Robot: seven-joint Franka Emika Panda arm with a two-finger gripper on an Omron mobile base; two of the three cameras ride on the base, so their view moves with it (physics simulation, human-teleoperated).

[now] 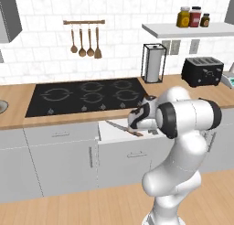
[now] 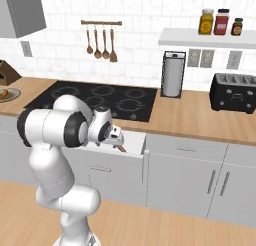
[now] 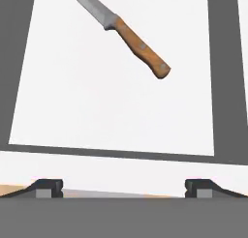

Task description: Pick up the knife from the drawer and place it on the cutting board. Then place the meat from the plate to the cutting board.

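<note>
Hovering above the pulled-out drawer [image 3: 116, 111], gripper [image 3: 124, 187] spread wide and holding nothing. Ahead on the white drawer floor, the knife [image 3: 127, 35], lying slantwise, brown handle nearest. Probably best to descend over the handle, jaws turned across it. Beyond, wooden counter [image 1: 13, 114], black cooktop [image 1: 87, 97], paper towel holder [image 1: 153, 64], toaster [image 1: 202, 71].

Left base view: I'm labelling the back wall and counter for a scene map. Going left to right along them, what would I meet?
Hanging wooden utensils → paper towel holder → jars on the shelf → black toaster.
</note>
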